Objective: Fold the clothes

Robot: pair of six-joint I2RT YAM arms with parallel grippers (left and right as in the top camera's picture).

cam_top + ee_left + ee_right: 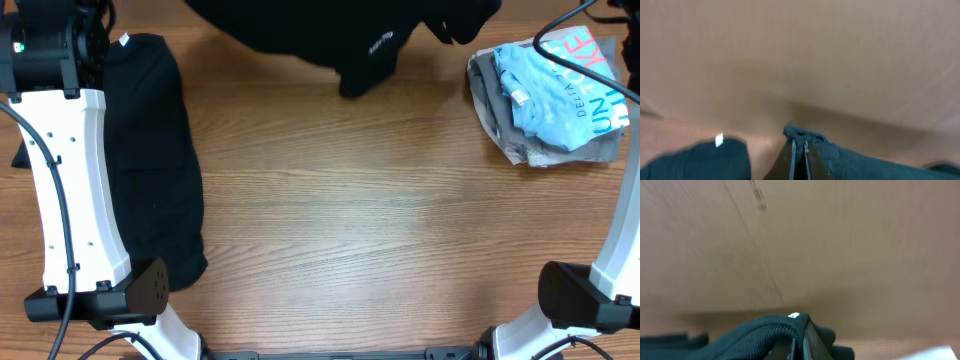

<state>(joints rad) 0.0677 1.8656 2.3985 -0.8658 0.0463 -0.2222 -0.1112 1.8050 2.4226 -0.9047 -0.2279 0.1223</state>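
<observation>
A black shirt with a small white logo (372, 45) hangs bunched at the table's far edge, partly beyond the overhead view. My left gripper (799, 150) is shut on a fold of this black cloth (855, 160). My right gripper (801, 335) is shut on a ribbed black edge (760, 330) with a small white speck. Neither gripper's fingers show in the overhead view. A second, plain black shirt (150, 160) lies folded lengthwise at the left, white neck tag (124, 40) at its far end. It also shows in the left wrist view (695, 160).
A stack of folded grey and light-blue printed clothes (555, 95) lies at the far right. The wooden table (380, 220) stretches between them. My left arm's white link (70, 190) lies over the left side, and the right arm's base (590, 290) is at the near right.
</observation>
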